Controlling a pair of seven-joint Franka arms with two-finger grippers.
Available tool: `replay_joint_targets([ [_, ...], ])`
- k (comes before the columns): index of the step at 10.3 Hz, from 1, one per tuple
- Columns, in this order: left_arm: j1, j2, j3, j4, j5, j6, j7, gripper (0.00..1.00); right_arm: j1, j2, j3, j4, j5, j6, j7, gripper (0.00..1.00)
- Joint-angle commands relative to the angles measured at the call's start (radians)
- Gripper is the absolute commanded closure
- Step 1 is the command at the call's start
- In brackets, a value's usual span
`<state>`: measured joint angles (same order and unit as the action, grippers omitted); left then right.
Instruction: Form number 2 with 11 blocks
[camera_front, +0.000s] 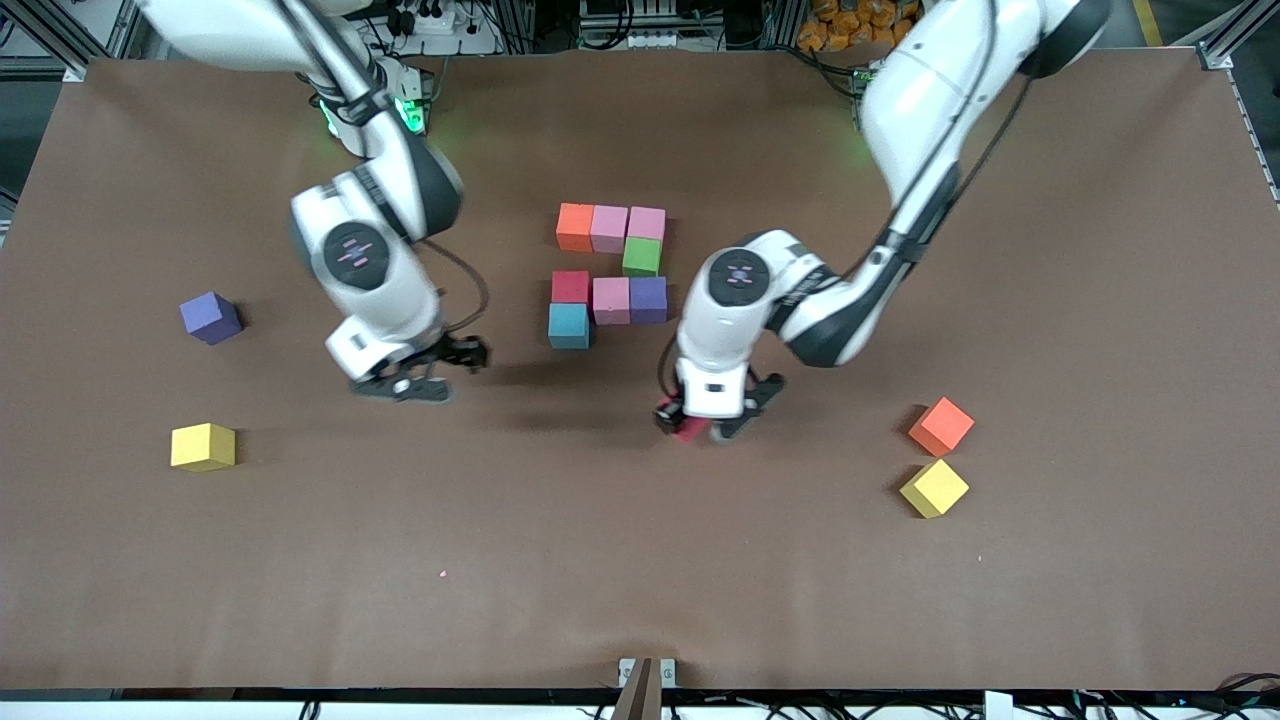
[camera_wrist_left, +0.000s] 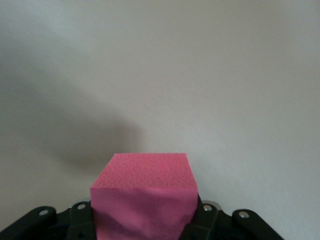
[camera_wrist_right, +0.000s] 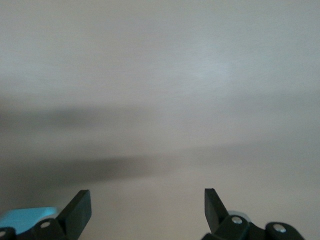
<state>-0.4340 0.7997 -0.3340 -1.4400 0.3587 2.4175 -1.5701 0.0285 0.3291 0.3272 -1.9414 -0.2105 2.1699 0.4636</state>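
- yellow cube (camera_front: 934, 488) at lower right of the front view lies nearest the camera, loose on the brown table (camera_front: 640, 580); an orange-red cube (camera_front: 941, 426) sits just above it in the frame.
- number 2 (camera_front: 610, 275), upper centre of the front view, is partly built. top row: orange (camera_front: 575, 226), pink (camera_front: 609, 228), pink (camera_front: 646, 223). green (camera_front: 642, 256) sits under the last pink. middle row: crimson (camera_front: 570, 287), pink (camera_front: 611, 300), purple (camera_front: 648, 299). cyan (camera_front: 568, 326) sits below the crimson one.
- judgement: eight of eleven cubes are placed; the three-cube bottom row is left, starting below the cyan cube.
- left gripper (camera_front: 706, 420), centre of the front view, below the digit, is clamped on a crimson cube (camera_wrist_left: 144, 200); the left wrist view shows the cube pinched between the fingers above bare table.
- right gripper (camera_front: 415, 380), left of centre, stands with its fingers (camera_wrist_right: 80, 207) spread wide and holds nothing; this arm is moving.
- loose spares: a second yellow cube (camera_front: 203, 446) at lower left and a second purple cube (camera_front: 211, 317) at mid left.
- hidden: in the front view the held cube is mostly covered by the left gripper, only a red edge showing. the right wrist view shows a cyan corner at its lower left edge, cut off. the held cube is clear of the table.
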Motion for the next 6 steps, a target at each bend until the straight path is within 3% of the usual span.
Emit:
replay_joint_targets([
  [1, -0.087, 0.094, 0.03, 0.148, 0.01, -0.029, 0.158, 0.64, -0.102, -0.031, 0.0, -0.04, 0.019, -0.002, -0.216, 0.0],
  [4, -0.161, 0.15, 0.023, 0.219, -0.012, -0.028, 0.281, 0.64, -0.272, -0.05, -0.013, -0.06, 0.02, 0.013, -0.562, 0.0],
  [6, -0.19, 0.179, 0.026, 0.251, -0.012, -0.029, 0.321, 0.64, -0.35, -0.054, -0.017, -0.103, 0.013, 0.097, -0.762, 0.0],
])
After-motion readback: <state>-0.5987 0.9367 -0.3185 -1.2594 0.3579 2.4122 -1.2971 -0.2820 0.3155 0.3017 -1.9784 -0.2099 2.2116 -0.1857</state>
